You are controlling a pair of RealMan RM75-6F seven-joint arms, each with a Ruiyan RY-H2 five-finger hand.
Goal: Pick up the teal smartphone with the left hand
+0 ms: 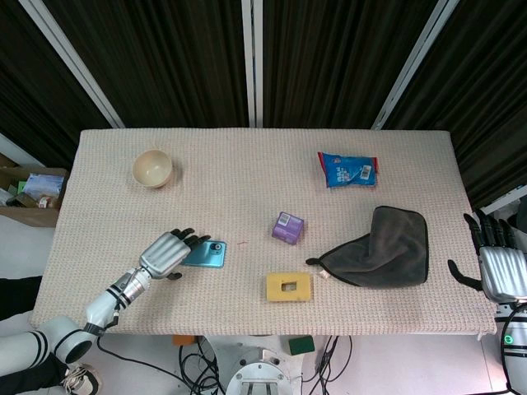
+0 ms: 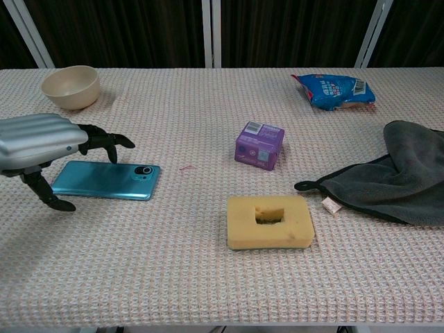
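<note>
The teal smartphone (image 1: 205,253) (image 2: 107,180) lies flat, camera side up, at the table's front left. My left hand (image 1: 165,254) (image 2: 45,150) hovers over its left end, fingers apart and arched over the far edge, thumb reaching down at the near edge. Nothing is held in it, and the phone rests on the cloth. My right hand (image 1: 496,265) hangs off the table's right edge, fingers spread and empty; the chest view does not show it.
A beige bowl (image 1: 153,168) (image 2: 70,86) stands behind the left hand. A purple box (image 1: 288,227) (image 2: 260,145), a yellow sponge (image 1: 289,286) (image 2: 270,220), a grey cloth (image 1: 387,249) (image 2: 388,179) and a blue snack bag (image 1: 348,169) (image 2: 334,91) lie to the right.
</note>
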